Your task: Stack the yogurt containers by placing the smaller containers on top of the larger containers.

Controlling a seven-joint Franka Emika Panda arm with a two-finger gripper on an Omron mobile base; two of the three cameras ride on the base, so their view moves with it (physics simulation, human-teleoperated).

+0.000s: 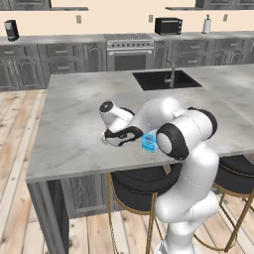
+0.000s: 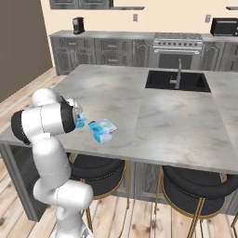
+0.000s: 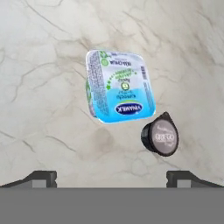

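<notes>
Marble counter (image 3: 43, 87) is lying beneath the gripper (image 3: 112, 177), whose jaws are standing wide, holding nothing. Light-blue yogurt tub (image 3: 120, 85) is sitting at twelve o'clock; dark cup (image 3: 160, 135) just beside it at one o'clock.

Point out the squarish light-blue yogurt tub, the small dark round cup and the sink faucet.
light-blue yogurt tub (image 3: 121, 85): hand view, middle of its printed lid.
dark round cup (image 3: 161, 135): hand view, centre of its foil top.
sink faucet (image 2: 178, 73): right base view, upright stem beside the black basin.
</notes>
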